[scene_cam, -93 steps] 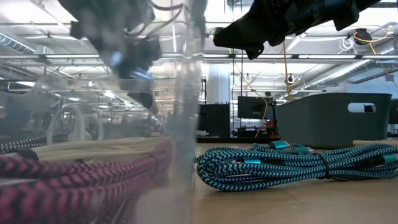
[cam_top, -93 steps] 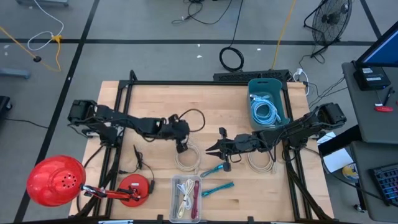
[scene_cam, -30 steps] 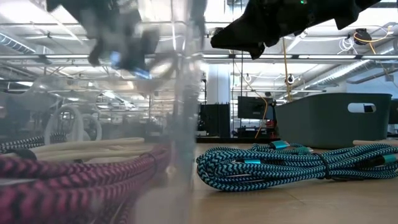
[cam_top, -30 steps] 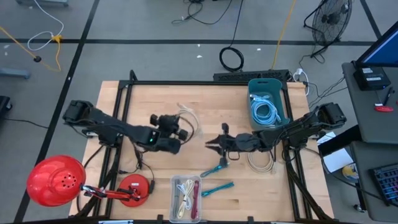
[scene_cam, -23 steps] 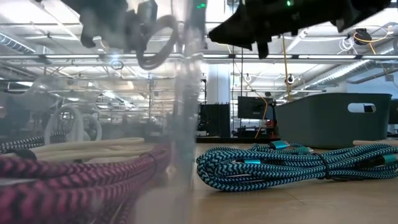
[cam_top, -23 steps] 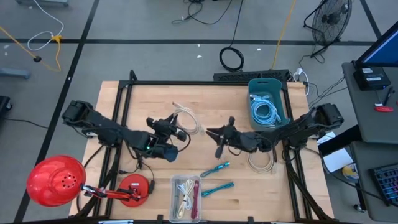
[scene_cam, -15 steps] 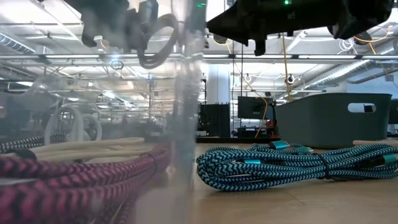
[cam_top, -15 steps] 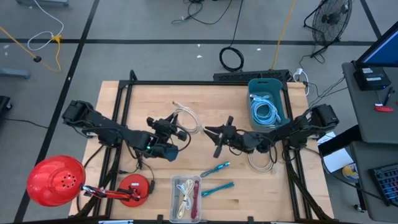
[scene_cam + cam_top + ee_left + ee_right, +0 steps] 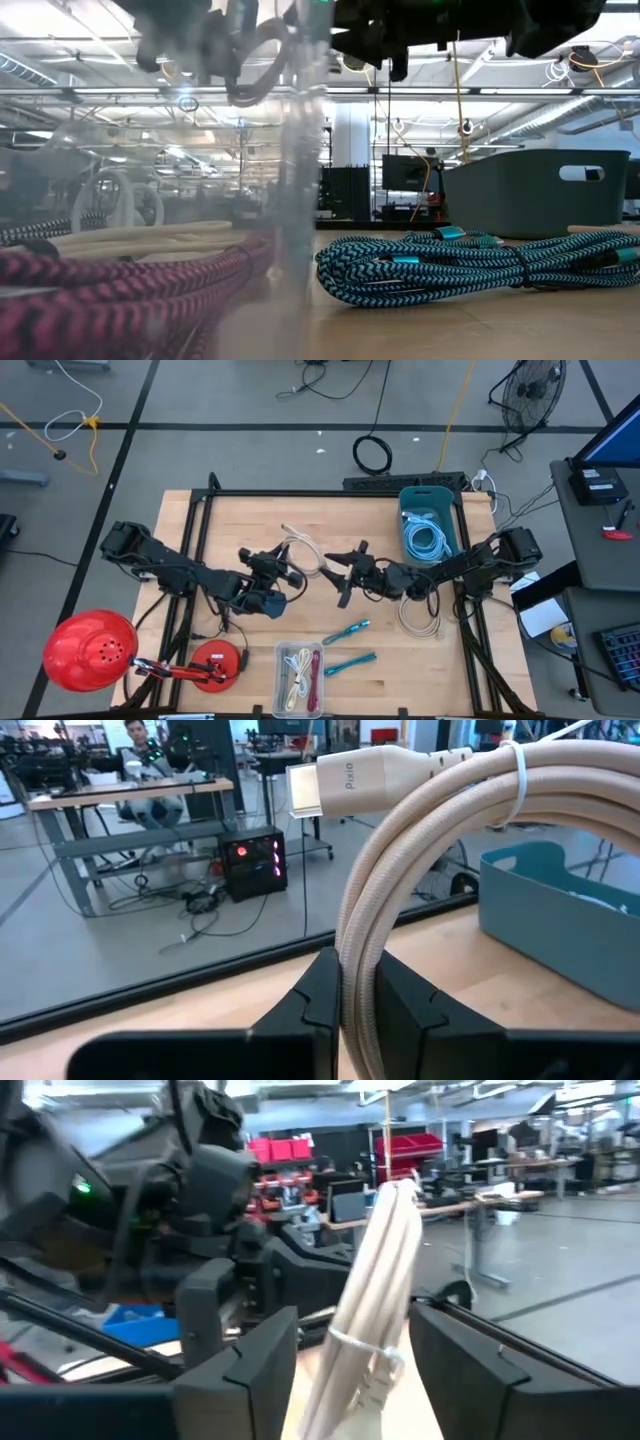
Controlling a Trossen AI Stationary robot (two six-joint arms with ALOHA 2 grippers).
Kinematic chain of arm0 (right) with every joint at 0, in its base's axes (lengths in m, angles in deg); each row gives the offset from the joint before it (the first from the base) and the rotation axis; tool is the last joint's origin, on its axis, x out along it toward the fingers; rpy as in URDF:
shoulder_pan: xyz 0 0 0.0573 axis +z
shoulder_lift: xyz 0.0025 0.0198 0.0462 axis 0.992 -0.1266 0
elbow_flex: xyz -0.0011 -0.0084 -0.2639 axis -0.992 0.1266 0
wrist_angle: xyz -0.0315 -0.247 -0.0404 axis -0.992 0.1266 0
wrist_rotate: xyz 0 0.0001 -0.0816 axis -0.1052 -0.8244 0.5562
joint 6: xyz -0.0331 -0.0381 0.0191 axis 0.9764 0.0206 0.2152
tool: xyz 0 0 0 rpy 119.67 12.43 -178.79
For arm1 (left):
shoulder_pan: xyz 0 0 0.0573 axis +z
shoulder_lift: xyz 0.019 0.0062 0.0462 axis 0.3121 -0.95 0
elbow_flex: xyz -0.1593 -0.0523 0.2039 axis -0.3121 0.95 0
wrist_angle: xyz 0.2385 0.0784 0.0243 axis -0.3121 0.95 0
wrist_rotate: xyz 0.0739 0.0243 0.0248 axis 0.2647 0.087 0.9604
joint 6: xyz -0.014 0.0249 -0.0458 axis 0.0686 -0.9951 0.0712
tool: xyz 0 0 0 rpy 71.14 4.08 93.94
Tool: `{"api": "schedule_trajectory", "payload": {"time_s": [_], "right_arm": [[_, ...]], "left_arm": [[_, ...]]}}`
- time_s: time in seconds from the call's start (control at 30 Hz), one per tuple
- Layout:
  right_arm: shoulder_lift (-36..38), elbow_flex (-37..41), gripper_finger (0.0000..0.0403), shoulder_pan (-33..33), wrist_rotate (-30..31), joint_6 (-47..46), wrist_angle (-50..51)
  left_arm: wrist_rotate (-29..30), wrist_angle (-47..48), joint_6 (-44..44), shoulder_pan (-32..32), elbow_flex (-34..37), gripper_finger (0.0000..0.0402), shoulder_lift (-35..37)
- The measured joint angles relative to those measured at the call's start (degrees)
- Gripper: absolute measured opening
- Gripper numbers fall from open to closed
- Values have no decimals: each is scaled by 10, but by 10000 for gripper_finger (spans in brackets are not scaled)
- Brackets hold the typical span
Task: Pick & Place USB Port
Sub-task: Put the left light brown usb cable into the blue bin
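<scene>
A beige USB cable coil (image 9: 305,554), tied with a white tie, hangs in the air over the table's middle, its plug (image 9: 372,772) uppermost. My left gripper (image 9: 286,573) comes from the table's left and is shut on the coil (image 9: 420,850). My right gripper (image 9: 338,581) comes from the right and is open. Its fingers stand on either side of the coil (image 9: 378,1270) with a gap to each side. My left gripper pinches the coil's bundled strands (image 9: 356,982) between its two fingers, at the lower part of the loop. The fingers (image 9: 318,1005) reach about level from the table's left and lie across the strands. The coil stands up above them, lifted clear of the table.
A grey-blue bin (image 9: 431,495) holding a light blue cable stands far right. A second beige coil (image 9: 420,621) and two teal cables (image 9: 346,629) (image 9: 350,660) lie near the middle. A clear tray (image 9: 300,678) of cables sits at the near edge, with a red lamp (image 9: 85,650) at near left.
My right gripper has gone toward the table's left and far side, up to the held coil. It has tipped upward and opened around the coil. My left gripper has turned far upward and lifted the coil clear of the table.
</scene>
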Motion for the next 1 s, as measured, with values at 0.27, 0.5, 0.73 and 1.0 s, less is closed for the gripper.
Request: {"api": "schedule_trajectory", "payload": {"time_s": [0.27,0.5,0.73,1.0], "right_arm": [[0,0,182,-7,-5,-13,6],[0,0,90,-14,11,-14,19],[2,0,16,-20,48,6,30],[33,0,9,-17,91,68,53]], "left_arm": [[-6,-26,-32,-2,0,35,0],[-1,-39,-56,-6,0,35,0],[10,-60,-95,-11,0,35,0],[24,-67,-90,-27,-1,98,0]]}}
